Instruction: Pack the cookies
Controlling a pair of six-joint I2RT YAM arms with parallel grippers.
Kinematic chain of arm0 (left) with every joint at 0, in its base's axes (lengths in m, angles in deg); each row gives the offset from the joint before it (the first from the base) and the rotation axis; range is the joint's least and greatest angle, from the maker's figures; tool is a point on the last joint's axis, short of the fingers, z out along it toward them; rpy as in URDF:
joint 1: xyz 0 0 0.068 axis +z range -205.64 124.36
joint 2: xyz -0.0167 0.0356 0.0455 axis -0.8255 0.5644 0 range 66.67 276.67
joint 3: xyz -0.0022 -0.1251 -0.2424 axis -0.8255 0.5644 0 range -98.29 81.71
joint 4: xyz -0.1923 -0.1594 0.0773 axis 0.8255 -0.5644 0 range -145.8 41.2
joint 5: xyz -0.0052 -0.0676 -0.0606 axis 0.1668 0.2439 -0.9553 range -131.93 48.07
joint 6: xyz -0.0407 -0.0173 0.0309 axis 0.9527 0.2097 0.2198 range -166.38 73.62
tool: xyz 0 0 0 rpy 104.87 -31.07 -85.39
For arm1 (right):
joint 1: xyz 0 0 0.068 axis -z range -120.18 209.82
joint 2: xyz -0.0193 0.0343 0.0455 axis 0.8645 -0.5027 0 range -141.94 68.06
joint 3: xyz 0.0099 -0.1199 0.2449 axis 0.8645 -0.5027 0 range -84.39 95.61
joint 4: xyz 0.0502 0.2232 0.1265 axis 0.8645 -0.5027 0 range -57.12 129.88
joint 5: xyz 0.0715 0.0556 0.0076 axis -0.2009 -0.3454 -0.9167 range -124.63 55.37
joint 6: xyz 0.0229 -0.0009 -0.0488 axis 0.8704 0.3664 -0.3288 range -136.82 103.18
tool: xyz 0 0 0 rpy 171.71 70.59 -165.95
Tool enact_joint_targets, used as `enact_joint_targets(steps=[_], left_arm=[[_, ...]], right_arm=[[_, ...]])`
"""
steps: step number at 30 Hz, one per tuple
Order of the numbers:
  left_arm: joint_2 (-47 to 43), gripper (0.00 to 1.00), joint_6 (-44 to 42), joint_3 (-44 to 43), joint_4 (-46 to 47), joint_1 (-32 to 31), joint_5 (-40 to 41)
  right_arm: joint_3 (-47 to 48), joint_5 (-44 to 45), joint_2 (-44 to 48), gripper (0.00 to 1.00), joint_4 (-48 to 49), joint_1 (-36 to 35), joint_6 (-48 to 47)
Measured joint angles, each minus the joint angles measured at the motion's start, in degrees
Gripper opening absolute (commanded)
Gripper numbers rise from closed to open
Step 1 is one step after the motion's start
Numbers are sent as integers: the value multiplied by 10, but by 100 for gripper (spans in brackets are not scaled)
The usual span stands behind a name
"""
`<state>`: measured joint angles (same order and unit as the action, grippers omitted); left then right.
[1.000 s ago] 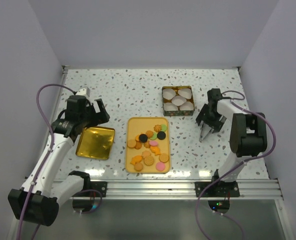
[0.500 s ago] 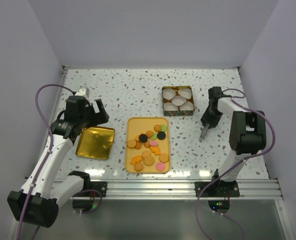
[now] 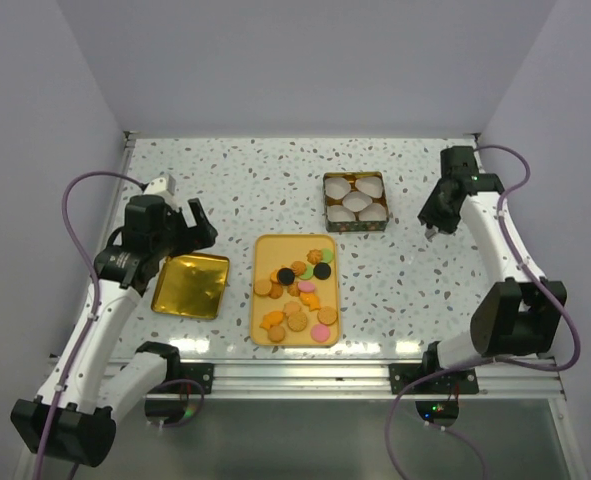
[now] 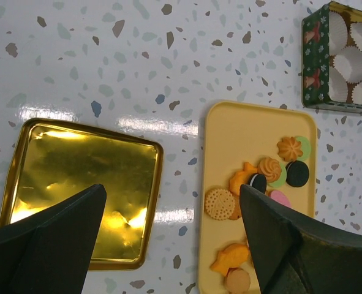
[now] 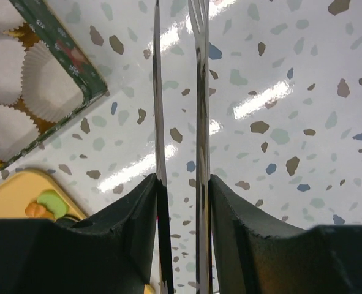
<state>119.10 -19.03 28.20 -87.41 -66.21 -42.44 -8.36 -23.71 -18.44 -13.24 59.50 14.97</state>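
At frame centre, cookies [image 3: 297, 290] are lying on the tray [image 3: 268, 248]; right pincer [image 3: 432, 228], barely parted, is holding metal tongs, and left pincer [image 4: 171, 187], gaping, is hanging empty. Neither pincer is touching the cookies.

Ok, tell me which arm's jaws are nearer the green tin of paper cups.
Right. The right arm hangs just right of the green tin, not touching; the left arm is far left of it, by the gold lid.

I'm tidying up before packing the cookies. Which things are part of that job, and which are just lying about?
Job: cookies, yellow tray under them, green tin, paper cups in it.
Also job: the tin's gold lid, upturned, empty, left of the yellow tray. Lying about: nothing.
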Motion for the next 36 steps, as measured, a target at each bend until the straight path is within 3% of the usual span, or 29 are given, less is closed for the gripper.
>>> enact_joint_targets(steps=[15, 21, 31, 36], left_arm=[[-54, 95, 1, 0, -9, -2, -23], [-79, 96, 4, 0, -23, -3, -23], [-102, 95, 7, 5, -42, -4, -23], [-104, 96, 11, 10, -48, -4, -23]], right_arm=[[19, -54, 81, 41, -105, -23, 0], [78, -65, 86, 43, -126, -149, 7], [78, -121, 108, 52, -116, -387, 52], [78, -130, 78, 55, -105, -462, 64]])
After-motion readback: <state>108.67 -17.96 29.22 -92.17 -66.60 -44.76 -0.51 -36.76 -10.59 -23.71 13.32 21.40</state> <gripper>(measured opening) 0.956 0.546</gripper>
